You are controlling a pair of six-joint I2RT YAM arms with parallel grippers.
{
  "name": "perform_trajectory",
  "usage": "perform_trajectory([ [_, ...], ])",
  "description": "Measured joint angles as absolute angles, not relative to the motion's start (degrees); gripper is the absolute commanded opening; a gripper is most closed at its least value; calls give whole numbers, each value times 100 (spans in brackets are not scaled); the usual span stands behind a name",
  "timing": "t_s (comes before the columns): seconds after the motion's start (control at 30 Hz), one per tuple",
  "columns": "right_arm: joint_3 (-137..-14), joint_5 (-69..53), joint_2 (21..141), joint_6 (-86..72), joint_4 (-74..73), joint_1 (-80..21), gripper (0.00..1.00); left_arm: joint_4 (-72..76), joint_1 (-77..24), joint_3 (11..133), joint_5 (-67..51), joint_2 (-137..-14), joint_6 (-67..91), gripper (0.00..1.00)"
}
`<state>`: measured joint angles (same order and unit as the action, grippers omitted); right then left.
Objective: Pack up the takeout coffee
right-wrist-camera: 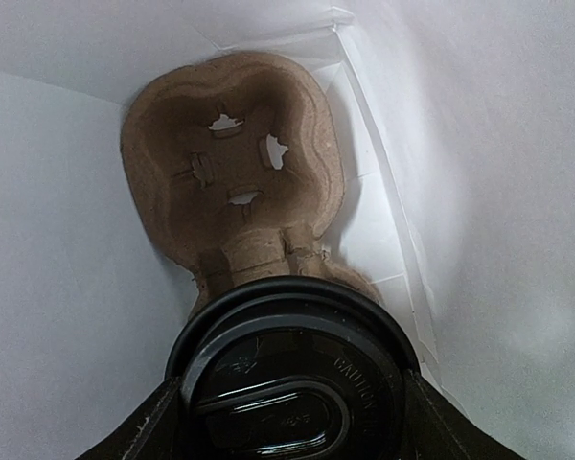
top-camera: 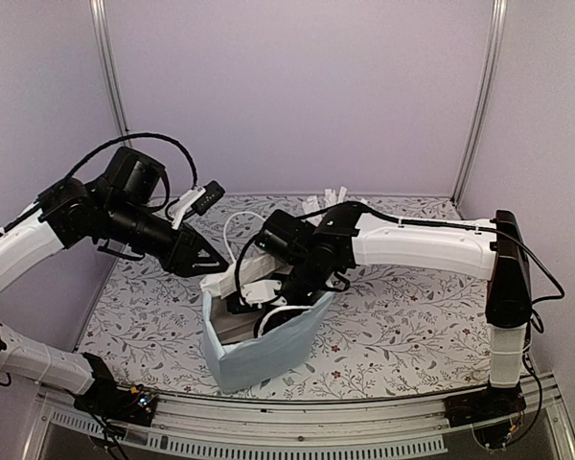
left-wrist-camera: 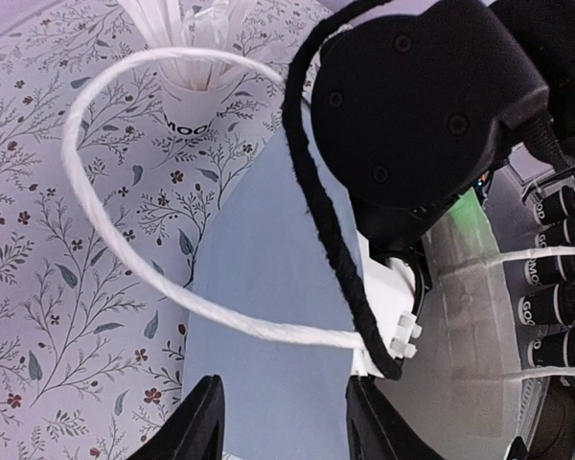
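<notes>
The right tool [right-wrist-camera: 287, 431], clamped on the takeout coffee [right-wrist-camera: 292, 369], is hanging over the carrier [right-wrist-camera: 220, 144], needing a straight seating next, while the left tool [left-wrist-camera: 287, 426] is standing apart.

From my station the bag [top-camera: 259, 353] reads as smooth matt paper, pale blue outside and plain white inside. Its handle [left-wrist-camera: 72, 144] is twisted white cord, and the carrier [right-wrist-camera: 230, 153] lying in its bottom is rough, fibrous brown moulded pulp. The takeout coffee [right-wrist-camera: 287, 383] shows me only a black plastic lid with a soft gloss and raised lettering. The table [top-camera: 412, 311] has a matt floral-printed cover, cloth or paper I cannot tell; the right arm [top-camera: 422, 244] wears a smooth white plastic shell, and the cable [left-wrist-camera: 331, 244] has a fuzzy black woven sleeve.
</notes>
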<state>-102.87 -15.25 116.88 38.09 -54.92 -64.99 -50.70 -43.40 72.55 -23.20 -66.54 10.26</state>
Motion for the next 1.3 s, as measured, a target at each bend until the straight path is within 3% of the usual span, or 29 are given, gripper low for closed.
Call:
perform_trajectory([
  [0.37, -10195, -1522, 11633, 3695, -5367, -6499, 55, -5321, -4624, 7642, -2200, -6879, 854, 57],
  [0.7, -10031, -1531, 11544, 3618, -5205, -6499, 55, -5470, -4685, 7686, -2171, -6781, 836, 62],
  [0.87, -9751, -1538, 11391, 3601, -4928, -6499, 55, -5535, -4838, 7675, -2137, -6908, 812, 46],
  [1.03, -9548, -1538, 11277, 3621, -4696, -6506, 55, -5592, -4875, 7596, -2106, -7140, 709, 22],
  [1.13, -9459, -1511, 11229, 3621, -4582, -6519, 54, -5649, -4884, 7588, -2049, -7242, 652, 17],
  [1.3, -9323, -1520, 11155, 3669, -4440, -6523, 53, -5684, -4893, 7588, -1857, -7240, 534, 0],
])
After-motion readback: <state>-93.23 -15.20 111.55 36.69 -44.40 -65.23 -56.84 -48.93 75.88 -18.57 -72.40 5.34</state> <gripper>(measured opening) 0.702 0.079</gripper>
